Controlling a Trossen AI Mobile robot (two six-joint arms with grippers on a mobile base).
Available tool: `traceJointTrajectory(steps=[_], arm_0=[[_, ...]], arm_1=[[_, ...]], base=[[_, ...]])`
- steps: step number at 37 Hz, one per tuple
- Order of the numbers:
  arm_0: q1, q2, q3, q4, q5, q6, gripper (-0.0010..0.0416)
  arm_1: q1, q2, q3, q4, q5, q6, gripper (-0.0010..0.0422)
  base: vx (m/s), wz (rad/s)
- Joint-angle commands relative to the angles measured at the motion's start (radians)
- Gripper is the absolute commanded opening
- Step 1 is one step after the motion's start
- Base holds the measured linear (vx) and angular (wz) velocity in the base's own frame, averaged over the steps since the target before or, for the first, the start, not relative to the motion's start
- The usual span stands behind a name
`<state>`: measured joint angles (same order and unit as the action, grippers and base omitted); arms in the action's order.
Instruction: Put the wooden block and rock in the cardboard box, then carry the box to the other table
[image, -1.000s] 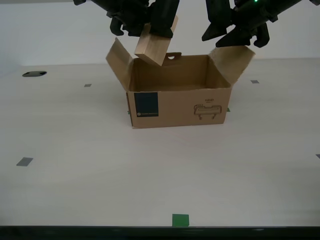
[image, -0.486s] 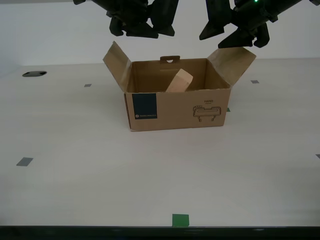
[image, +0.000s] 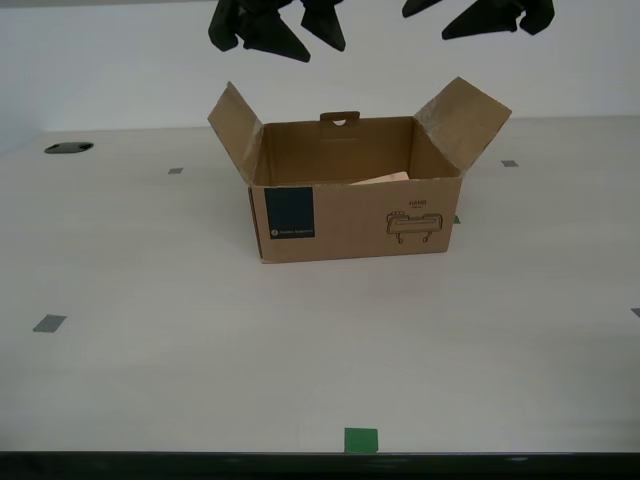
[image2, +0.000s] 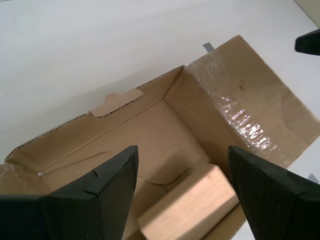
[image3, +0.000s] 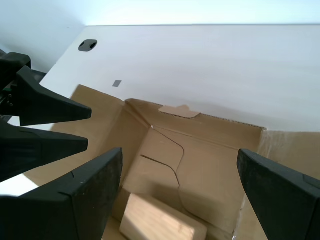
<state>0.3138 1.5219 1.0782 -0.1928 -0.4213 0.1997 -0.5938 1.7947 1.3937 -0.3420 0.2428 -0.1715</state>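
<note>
The wooden block (image: 385, 179) has left my second gripper (image: 275, 35). A second ago it hung tilted over the cardboard box (image: 350, 215); half a second ago it leaned on end inside. Now it lies low on the box floor, only its top edge showing above the front wall. Both arms have risen toward the top of the exterior view.

My second gripper, at the exterior view's left, is released with its jaws spread over the box. My first gripper (image: 480, 15), at the right, is also spread and empty. So the block's half of the loading looks done.

The rock shows in no view. The front wall and the gripper fingers hide part of the box floor, so I cannot tell whether it is inside. Both arms are cut off by the frame's upper edge. The box sits near the middle of the beige table (image: 300, 350).
</note>
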Motion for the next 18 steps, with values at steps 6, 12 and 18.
traceJointTrajectory(steps=[6,12,18], arm_0=[[-0.014,-0.024,0.132,-0.224,0.001,-0.022,0.0304],[-0.034,-0.035,0.209,-0.323,0.011,-0.051,0.0298],[-0.069,-0.055,0.269,-0.404,0.011,-0.066,0.0310]], arm_1=[[0.006,-0.001,0.141,-0.185,0.035,-0.061,0.0238],[0.009,-0.001,0.207,-0.275,0.064,-0.040,0.0238],[0.022,-0.002,0.234,-0.364,0.089,-0.016,0.0238]], base=[[0.000,0.000],[0.000,0.000],[0.000,0.000]])
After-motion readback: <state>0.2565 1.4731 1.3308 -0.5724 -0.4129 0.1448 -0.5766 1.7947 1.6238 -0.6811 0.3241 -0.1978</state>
